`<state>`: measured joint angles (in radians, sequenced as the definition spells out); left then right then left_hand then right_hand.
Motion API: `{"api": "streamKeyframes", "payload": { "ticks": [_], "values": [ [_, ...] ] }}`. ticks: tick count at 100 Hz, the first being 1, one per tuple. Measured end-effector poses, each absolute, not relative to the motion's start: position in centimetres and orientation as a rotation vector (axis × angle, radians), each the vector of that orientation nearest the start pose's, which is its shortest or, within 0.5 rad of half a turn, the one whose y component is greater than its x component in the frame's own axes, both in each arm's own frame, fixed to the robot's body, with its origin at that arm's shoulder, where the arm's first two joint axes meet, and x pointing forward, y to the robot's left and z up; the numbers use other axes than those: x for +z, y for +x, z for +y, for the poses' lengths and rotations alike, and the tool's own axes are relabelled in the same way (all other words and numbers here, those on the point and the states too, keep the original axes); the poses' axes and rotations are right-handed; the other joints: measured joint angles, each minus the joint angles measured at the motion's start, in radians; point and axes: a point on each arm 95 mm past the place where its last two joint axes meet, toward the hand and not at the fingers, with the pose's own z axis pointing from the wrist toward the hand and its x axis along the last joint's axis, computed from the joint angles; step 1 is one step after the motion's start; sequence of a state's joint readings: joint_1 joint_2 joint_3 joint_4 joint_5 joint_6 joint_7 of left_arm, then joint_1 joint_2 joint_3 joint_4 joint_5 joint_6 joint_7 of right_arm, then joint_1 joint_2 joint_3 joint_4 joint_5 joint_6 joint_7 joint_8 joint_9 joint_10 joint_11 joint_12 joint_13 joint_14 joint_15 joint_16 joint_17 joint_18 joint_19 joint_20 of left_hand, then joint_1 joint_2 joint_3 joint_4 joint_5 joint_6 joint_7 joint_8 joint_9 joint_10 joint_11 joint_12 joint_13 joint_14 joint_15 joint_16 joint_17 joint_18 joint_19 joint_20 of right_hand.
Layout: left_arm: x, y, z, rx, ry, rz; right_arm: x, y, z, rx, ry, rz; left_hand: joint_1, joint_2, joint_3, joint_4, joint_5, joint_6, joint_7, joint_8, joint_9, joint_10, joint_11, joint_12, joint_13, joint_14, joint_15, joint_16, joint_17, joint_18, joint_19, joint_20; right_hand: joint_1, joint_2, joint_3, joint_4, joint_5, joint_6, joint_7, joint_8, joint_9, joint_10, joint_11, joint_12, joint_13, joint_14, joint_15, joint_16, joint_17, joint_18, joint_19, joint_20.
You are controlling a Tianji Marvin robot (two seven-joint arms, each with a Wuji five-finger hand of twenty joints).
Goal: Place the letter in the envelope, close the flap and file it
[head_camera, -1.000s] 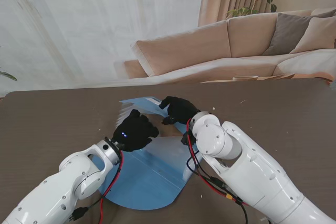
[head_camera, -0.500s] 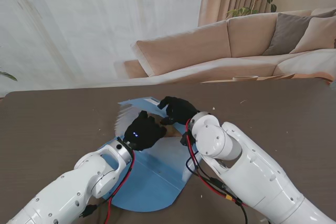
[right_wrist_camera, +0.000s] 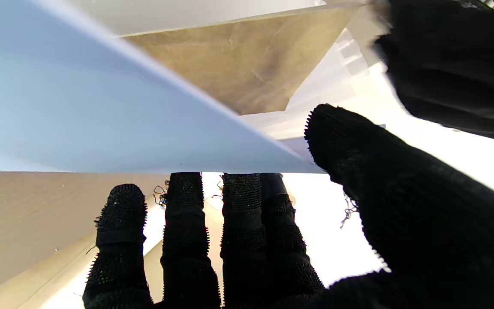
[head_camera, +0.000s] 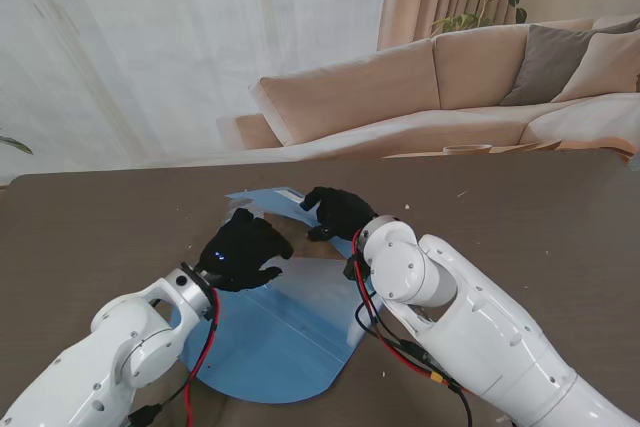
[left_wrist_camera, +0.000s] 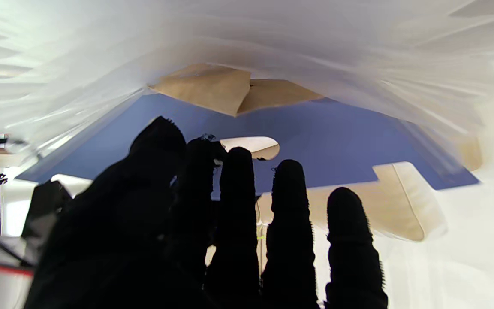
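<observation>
Envelope [head_camera: 300,234] tan, tucked inside blue folder [head_camera: 290,337], orientation unclear, right hand [head_camera: 338,211] propping up folder cover, left hand [head_camera: 243,250] grip unclear

The folder [head_camera: 290,337] lies open on the table [head_camera: 540,217], the sofa [head_camera: 440,87] behind it.

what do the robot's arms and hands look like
Both arms are glossy white with rounded, bulbous joint housings. Each ends in a five-finger hand in a black knit glove: left hand, right hand. Red and black cables run along the forearms. A small blue-white light glows on the left hand's back.
</observation>
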<state>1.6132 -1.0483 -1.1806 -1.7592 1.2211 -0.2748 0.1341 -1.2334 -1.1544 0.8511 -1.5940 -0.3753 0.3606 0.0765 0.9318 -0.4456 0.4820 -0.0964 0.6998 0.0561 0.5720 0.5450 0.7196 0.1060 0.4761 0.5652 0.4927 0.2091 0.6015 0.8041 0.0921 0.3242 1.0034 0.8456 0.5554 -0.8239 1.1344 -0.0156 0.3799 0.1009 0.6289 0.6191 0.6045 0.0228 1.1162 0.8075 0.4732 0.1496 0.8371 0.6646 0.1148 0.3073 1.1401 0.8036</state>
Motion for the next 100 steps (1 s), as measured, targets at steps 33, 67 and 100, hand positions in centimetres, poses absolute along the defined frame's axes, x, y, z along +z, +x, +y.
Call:
{"api": "streamKeyframes", "payload": {
  "ticks": [33, 67, 100],
  "values": [
    [-28.2, 34.5, -0.8, -1.715, -0.719, 1.644, -31.0, 43.7, 13.2, -2.143, -2.053, -1.992, -0.003, 0.0, -0.009, 0.0, 0.0, 0.014, -0.047, 0.002, -0.023, 0.016, 0.0, -0.02, -0.015, 0.002, -0.015, -0.001, -0.011, 0.0, -0.029, 0.0, 0.012, 0.001, 0.003, 0.0, 0.0, -0.001, 0.0, 0.0, 0.042, -0.033, 0.011, -0.002, 0.0, 0.0, 0.0, 0.0, 0.0, 0.0, 0.001, 0.0],
    [-27.9, 33.3, 0.7, -1.755, -0.711, 1.63, -36.6, 43.0, 15.0, -2.102, -1.907, -2.328, -0.011, 0.008, -0.019, 0.0, 0.0, 0.015, -0.061, 0.015, -0.03, 0.016, 0.0, -0.023, -0.015, 0.002, -0.026, -0.001, -0.018, 0.0, -0.041, 0.0, -0.016, 0.092, 0.0, 0.002, -0.001, -0.003, 0.0, 0.0, 0.046, -0.029, -0.075, -0.096, -0.008, 0.0, -0.017, 0.002, -0.009, -0.004, 0.001, 0.0],
    [-27.5, 32.5, 2.0, -1.758, -0.701, 1.667, -36.1, 41.9, 15.4, -2.075, -1.852, -2.362, -0.049, 0.048, -0.059, 0.0, 0.0, 0.022, -0.122, 0.014, -0.046, 0.017, -0.036, -0.035, -0.026, 0.002, -0.073, -0.02, -0.026, 0.0, -0.096, -0.013, -0.141, 0.187, -0.262, -0.01, -0.03, 0.004, -0.114, -0.05, -0.083, 0.123, -0.483, -0.461, -0.127, 0.003, -0.234, -0.131, -0.059, -0.018, -0.001, 0.0]
  ]
}}
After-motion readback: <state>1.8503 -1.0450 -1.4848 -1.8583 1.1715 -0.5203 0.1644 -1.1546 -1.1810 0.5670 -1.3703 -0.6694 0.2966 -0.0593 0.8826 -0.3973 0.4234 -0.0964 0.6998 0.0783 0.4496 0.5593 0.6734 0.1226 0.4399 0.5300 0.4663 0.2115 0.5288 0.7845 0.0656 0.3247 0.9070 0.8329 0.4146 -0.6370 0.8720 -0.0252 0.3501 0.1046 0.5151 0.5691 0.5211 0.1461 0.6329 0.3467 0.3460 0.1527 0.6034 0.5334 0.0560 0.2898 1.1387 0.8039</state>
